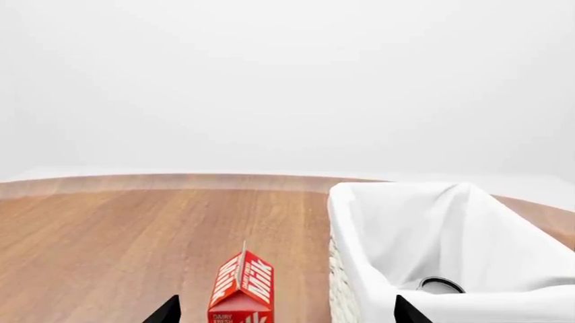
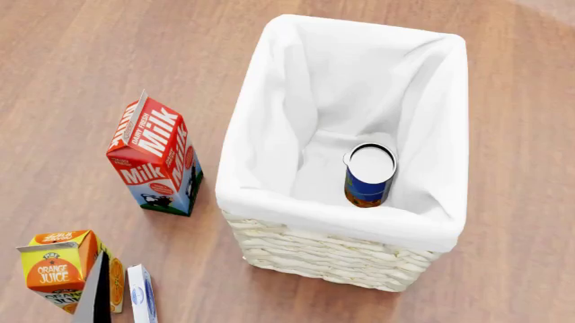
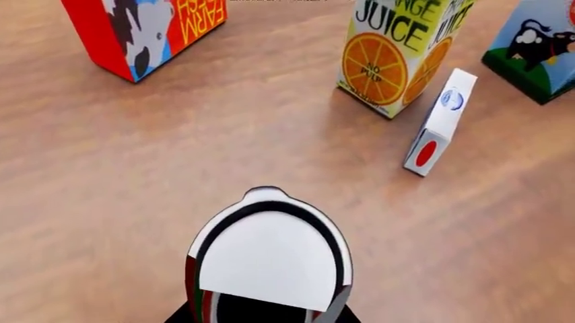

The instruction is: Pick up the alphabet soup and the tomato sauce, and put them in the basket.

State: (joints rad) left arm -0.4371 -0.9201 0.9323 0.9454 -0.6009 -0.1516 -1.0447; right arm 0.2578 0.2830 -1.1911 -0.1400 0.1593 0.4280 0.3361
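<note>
- Milk carton [image 2: 155, 160]: upright on the wooden tabletop [image 2: 72, 60].
- Orange juice carton [image 2: 64, 268]: upright, near the milk carton.
- Small white box [image 2: 141, 293]: just beside the juice carton.
- Second red carton [image 3: 144, 30]: cow print, lying on its side.

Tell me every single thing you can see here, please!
basket: one, cream-white wicker with white liner, on the table.
alphabet soup: one, blue can, upright inside the basket.
tomato sauce: one, red-and-green can, silvery lid, in the right hand.
milk carton: one, red, beside the basket.
cow carton: one, red, on the table.
orange juice: one, orange-yellow, near the milk carton.
small box: one, white, beside the orange juice.
table: one, brown wood.
left hand: one, black, open.
right hand: one, black, gripping the tomato sauce.
</note>
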